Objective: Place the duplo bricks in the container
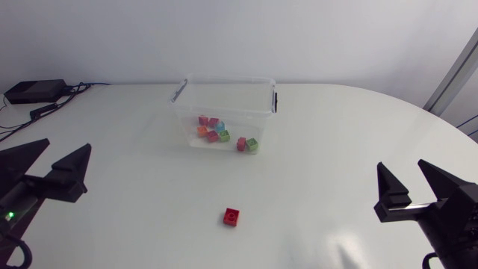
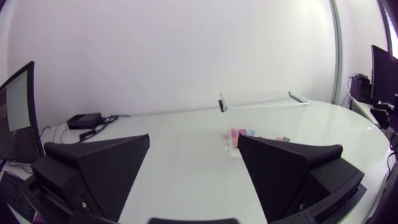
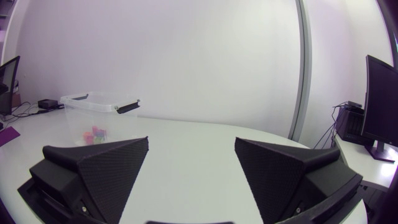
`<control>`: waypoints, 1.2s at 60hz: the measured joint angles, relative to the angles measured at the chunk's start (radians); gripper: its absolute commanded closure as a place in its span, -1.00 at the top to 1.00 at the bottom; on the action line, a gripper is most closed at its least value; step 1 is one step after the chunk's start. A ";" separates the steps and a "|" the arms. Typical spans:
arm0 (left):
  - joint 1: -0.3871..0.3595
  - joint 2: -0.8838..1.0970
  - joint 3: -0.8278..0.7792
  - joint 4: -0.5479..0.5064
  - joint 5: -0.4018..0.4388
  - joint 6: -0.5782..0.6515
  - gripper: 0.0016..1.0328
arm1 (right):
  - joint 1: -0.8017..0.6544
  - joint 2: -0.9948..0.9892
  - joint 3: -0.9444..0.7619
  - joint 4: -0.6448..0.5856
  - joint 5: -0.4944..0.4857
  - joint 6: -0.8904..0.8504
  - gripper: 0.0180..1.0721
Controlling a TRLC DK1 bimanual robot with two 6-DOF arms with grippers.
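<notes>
A clear plastic container [image 1: 263,90] stands at the back middle of the white table, holding several coloured duplo bricks [image 1: 213,131]. One red duplo brick [image 1: 231,217] lies alone on the table in front of it. My left gripper [image 1: 43,166] is open and moving at the left edge, and my right gripper [image 1: 414,183] rests open at the right edge, both far from the red brick. In the left wrist view the container [image 2: 261,98] and bricks [image 2: 239,134] lie ahead of the open left gripper [image 2: 194,163]. In the right wrist view the container [image 3: 93,106] sits ahead, beside the empty right gripper [image 3: 191,163].
A black box with cables [image 1: 33,91] sits at the table's back left corner. Bare white table [image 1: 336,149] surrounds the container and the red brick.
</notes>
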 measured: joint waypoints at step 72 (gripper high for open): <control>-0.389 0.613 -0.037 0.122 0.127 0.476 0.92 | 0.000 0.000 0.000 0.000 0.000 0.000 0.91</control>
